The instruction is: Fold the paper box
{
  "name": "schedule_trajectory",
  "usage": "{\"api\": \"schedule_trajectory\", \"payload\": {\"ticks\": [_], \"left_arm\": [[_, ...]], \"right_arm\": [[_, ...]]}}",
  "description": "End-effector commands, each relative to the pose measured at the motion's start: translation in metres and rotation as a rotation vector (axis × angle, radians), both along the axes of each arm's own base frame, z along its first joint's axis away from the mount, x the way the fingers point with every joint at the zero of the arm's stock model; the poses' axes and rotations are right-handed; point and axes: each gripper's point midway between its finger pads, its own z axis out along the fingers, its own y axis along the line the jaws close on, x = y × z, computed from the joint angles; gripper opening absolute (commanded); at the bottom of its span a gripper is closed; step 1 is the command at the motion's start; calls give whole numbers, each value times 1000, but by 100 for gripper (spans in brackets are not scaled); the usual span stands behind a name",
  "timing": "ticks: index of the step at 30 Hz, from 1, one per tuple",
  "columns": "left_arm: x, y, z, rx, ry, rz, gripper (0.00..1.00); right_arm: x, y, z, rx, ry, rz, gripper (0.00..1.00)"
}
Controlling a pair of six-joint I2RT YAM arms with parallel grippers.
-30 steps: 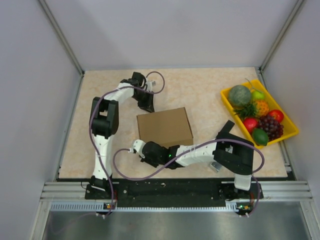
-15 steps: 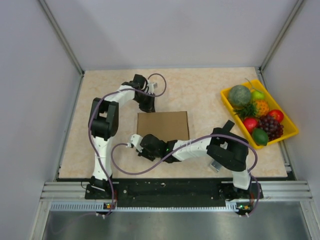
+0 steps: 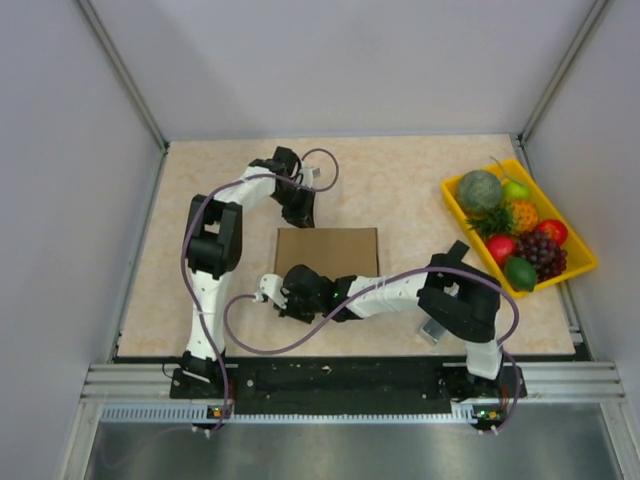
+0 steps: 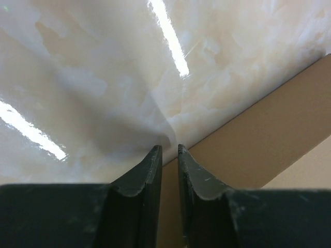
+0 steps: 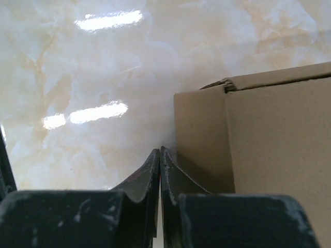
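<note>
**Gripper status and hazards at the box**

Left gripper (image 4: 167,151): the jaws are parted by a narrow slot and nothing is seen clamped between them. The tips sit at the far edge of the paper box (image 3: 327,250), left of its middle, low over the table (image 3: 420,180). Contact with the cardboard cannot be confirmed.

Right gripper (image 5: 159,152): the fingers are pressed together and hold nothing. The tips are low beside the box's near left corner, just apart from its side wall.

Location: the box lies closed and flat-topped near the middle of the table, slightly toward the near edge. It is well apart from the yellow fruit tray (image 3: 465,208) at the right edge.

Probable faults:
- Sliding or pivoting. The table is glossy, so a sideways push from either gripper would likely move the whole box rather than seat a flap.
- Corner crush. Closed fingers driven into the near left corner could dent the wall.
- Flap release. The right wrist view shows a slight gap at the top seam of that corner, and an unsecured flap may spring up.
- Missed edge. The left slot is narrow, so a small misalignment would ride over the cardboard instead of taking it.

Materials:
- Box: plain brown cardboard, matte, with straight creases and square corners.
- Table: beige marbled surface, smooth, with bright light streaks.
- Fingers: dark, tapered, scuffed.
</note>
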Motion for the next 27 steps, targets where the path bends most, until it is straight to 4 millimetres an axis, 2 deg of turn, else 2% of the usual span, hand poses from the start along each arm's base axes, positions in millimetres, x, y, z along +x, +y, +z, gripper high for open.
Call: {"api": "schedule_trajectory", "payload": {"ticks": [1, 4, 7, 9, 12, 17, 18, 20, 25, 26, 27], "left_arm": [[2, -4, 8, 3, 25, -19, 24], [0, -2, 1, 7, 47, -24, 24], [-4, -2, -4, 1, 68, -19, 24], [-6, -2, -6, 0, 75, -18, 23], [-12, 1, -9, 9, 86, -15, 22], [-20, 8, -12, 36, 91, -25, 21], [-28, 12, -17, 51, 111, -33, 19], [-34, 15, -20, 63, 112, -36, 18], [-50, 13, -23, 77, 125, -54, 13], [-55, 14, -27, 85, 135, -58, 13], [-59, 13, -28, 87, 140, -63, 13]], "right_arm": [[-19, 2, -9, -78, 101, 115, 0], [-23, 11, -10, -72, 125, 154, 0], [-18, 19, -8, -63, 105, 163, 0], [-8, 27, -3, -56, 70, 145, 0], [10, 27, -13, -81, 34, 117, 0], [53, 14, -26, -119, -106, -28, 0], [76, 0, -29, -146, -173, -95, 0], [88, -15, -37, -166, -172, -129, 0], [109, -21, -40, -184, -228, -154, 0], [113, -25, -49, -207, -242, -160, 0], [126, -34, -51, -233, -273, -190, 0]]}}
